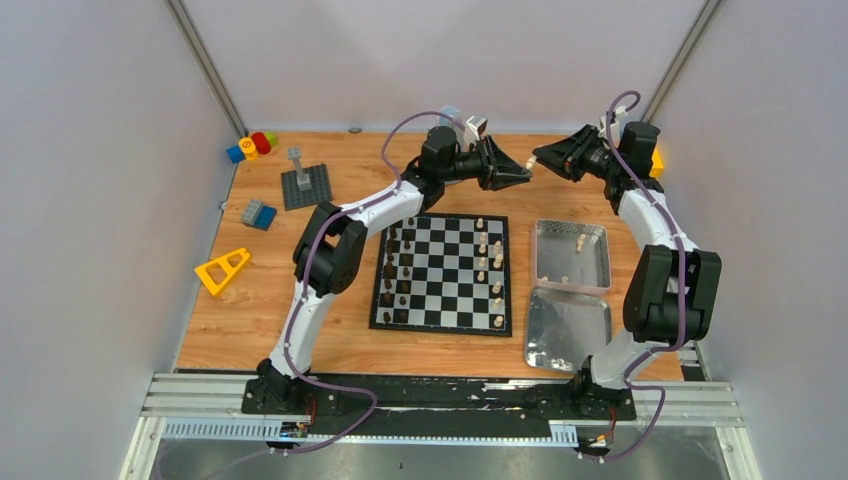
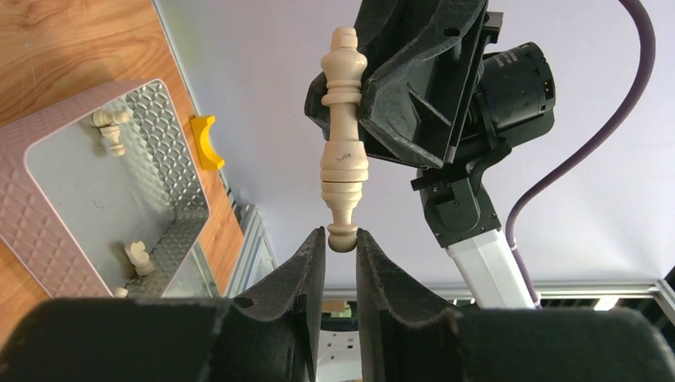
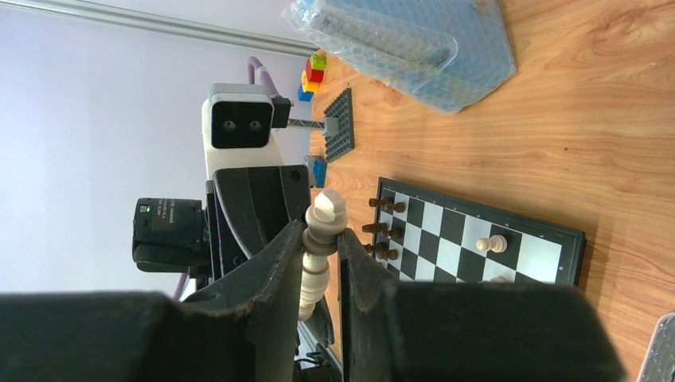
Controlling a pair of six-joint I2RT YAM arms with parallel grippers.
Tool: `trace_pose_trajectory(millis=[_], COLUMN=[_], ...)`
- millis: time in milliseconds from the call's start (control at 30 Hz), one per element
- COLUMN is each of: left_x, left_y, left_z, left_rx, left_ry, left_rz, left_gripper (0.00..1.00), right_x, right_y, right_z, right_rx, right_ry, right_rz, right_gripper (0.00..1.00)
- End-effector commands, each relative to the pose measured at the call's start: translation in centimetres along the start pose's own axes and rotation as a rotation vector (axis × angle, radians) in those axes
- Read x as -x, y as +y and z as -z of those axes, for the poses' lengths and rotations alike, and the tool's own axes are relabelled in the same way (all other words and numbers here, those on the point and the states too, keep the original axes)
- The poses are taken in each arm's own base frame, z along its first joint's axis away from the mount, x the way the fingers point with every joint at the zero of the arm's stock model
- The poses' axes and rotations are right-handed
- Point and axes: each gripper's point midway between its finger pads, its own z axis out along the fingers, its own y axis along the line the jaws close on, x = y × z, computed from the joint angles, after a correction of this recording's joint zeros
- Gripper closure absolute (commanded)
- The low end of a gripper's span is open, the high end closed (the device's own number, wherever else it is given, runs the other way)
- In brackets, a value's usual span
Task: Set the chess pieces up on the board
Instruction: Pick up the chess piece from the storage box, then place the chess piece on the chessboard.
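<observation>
Both grippers meet in the air above the far edge of the table, on one tall cream chess piece [image 1: 531, 162]. My left gripper [image 1: 522, 172] is closing on the small knob at one end [image 2: 341, 239]. My right gripper [image 1: 541, 158] is shut on the piece's other end [image 3: 321, 235]. The piece [image 2: 344, 151] spans the gap between them and shows between my right fingers [image 3: 325, 215]. The board [image 1: 440, 328] lies below, with dark pieces [image 1: 397, 270] along its left columns and cream pieces [image 1: 494, 265] along its right.
Two silver trays lie right of the board: the far one [image 1: 560, 250] holds a few cream pieces [image 1: 581, 241], the near one [image 1: 567, 330] looks bare. A studded baseplate [image 1: 305, 185], toy blocks [image 1: 252, 145] and a yellow triangle [image 1: 222, 271] lie at the left.
</observation>
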Motion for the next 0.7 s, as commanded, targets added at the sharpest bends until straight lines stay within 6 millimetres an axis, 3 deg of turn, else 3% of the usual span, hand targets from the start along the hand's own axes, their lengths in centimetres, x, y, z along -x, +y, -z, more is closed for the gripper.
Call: trace_pose_trajectory(millis=[0, 300, 667], left_x=[-0.29, -0.13, -0.25], left_y=[-1.72, -1.78, -1.49], left_z=[-0.38, -0.37, -0.17], left_rx=[-0.045, -0.048, -0.045], left_ry=[0.001, -0.003, 0.002], left_rz=[-0.034, -0.033, -0.034], left_gripper=[0.72, 0.74, 0.88], right_x=[0.3, 0.11, -0.04], right_y=[0.77, 0.49, 0.2], right_z=[-0.13, -0.08, 0.05], right_rx=[0.03, 0.024, 0.015], right_ry=[-0.013, -0.012, -0.018], right_rz=[0.047, 0.055, 0.071], right_gripper=[1.0, 1.0, 1.0])
